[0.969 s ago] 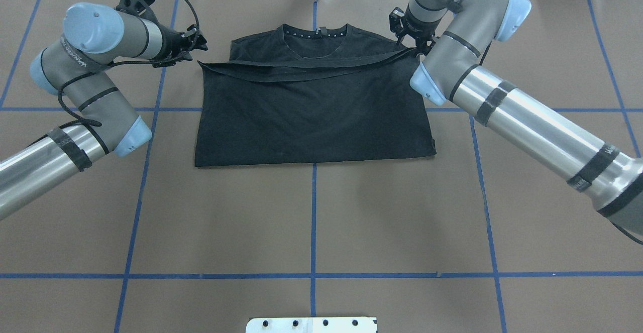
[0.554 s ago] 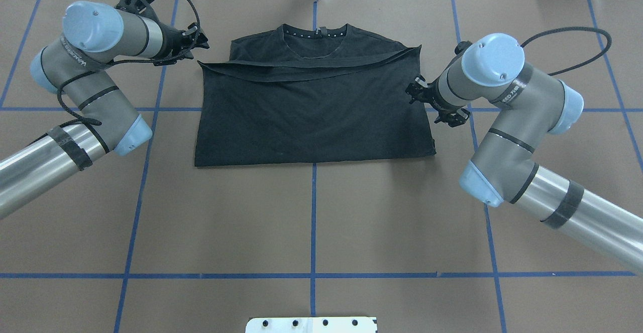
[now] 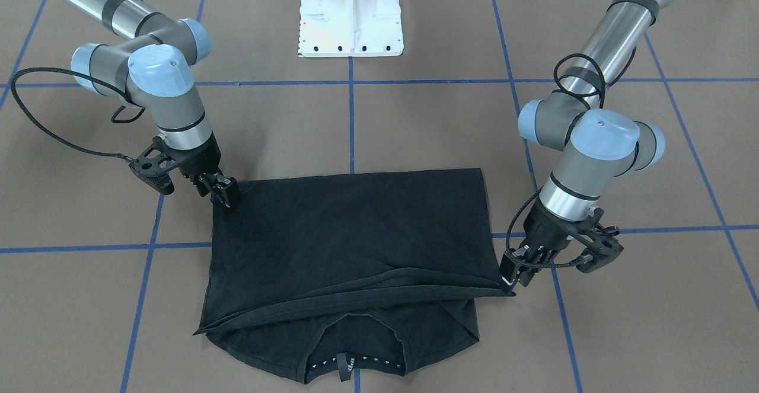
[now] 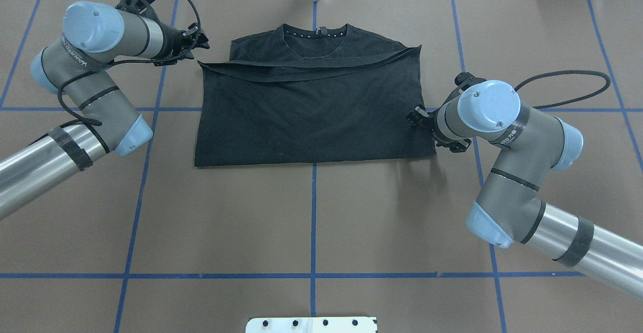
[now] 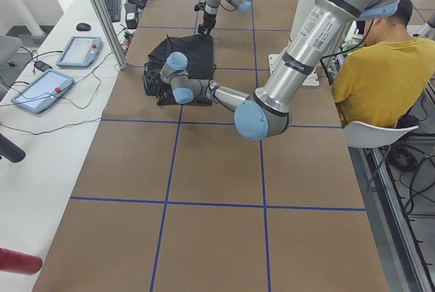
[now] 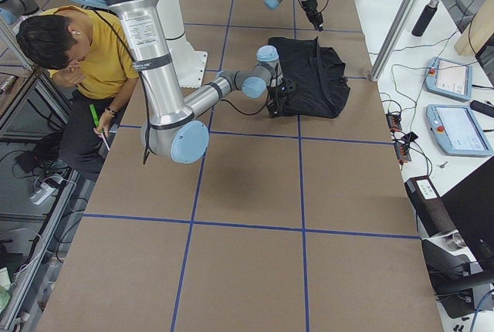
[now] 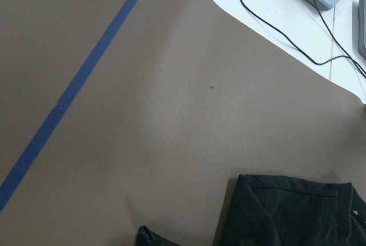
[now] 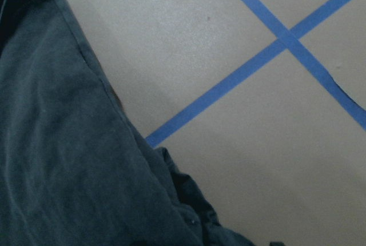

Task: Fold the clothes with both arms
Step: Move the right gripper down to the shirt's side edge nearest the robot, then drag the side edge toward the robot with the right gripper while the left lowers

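Seen from overhead, the left arm comes in from the left edge of the brown table and bends toward the far side. The left claw hangs just beside the far left corner of the black T-shirt, near the point where the folded layer ends. Whether it touches the cloth cannot be told. Its fingers are too small and dark to show whether the claw is spread or closed, and its wrist camera shows table, a strip of blue tape, a white surface with cables and a device at the top right, and a black corner of cloth at the bottom edge. The T-shirt lies flat in the far half of the table, across the middle tape line. Its collar is at the far edge, and its lower part is doubled over the upper. The edge of that top layer runs across just below the collar at a slight slant. Further right, the right claw is at the shirt's right edge, over the near right corner. Its fingers point at the cloth, but they are open, not closed on it. Behind it the right arm folds back toward the near right corner of the table.
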Robot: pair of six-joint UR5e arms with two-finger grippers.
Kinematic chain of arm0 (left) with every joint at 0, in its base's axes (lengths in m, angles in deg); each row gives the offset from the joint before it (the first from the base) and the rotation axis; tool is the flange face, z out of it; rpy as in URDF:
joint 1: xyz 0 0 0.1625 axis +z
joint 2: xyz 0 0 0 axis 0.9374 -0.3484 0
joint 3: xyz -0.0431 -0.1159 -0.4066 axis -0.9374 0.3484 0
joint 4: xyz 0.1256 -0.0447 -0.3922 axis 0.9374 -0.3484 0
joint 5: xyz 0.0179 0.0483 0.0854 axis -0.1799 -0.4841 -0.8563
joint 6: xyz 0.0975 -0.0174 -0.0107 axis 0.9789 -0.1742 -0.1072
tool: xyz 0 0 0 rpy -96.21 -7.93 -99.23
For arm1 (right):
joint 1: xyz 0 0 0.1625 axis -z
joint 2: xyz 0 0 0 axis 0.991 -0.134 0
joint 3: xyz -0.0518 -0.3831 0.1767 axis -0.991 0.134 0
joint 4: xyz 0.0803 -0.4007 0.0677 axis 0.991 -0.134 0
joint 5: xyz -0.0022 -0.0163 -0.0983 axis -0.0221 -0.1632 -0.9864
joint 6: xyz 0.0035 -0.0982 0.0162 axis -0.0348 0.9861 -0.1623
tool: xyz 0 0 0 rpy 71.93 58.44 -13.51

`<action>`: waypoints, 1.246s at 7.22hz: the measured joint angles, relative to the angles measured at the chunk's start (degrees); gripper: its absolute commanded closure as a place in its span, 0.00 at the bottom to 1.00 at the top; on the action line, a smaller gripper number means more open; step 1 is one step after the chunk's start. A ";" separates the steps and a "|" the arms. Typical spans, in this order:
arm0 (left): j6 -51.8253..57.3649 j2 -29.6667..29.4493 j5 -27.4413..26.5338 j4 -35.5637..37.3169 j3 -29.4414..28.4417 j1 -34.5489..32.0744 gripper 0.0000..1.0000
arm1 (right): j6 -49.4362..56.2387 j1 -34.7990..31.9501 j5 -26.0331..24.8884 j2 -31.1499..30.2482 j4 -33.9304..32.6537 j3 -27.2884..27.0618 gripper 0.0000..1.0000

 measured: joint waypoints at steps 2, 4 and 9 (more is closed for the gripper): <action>-0.08 0.00 -0.03 0.10 0.00 0.00 0.45 | -1.01 1.45 -0.36 -0.61 -0.03 -0.66 0.24; -0.06 0.08 -0.04 0.13 0.00 0.00 0.45 | -1.18 1.82 -0.48 -0.71 -0.05 -0.58 0.75; 0.01 0.17 -0.04 0.14 0.00 0.00 0.45 | -1.74 1.79 -0.27 -0.74 -0.05 -1.10 1.00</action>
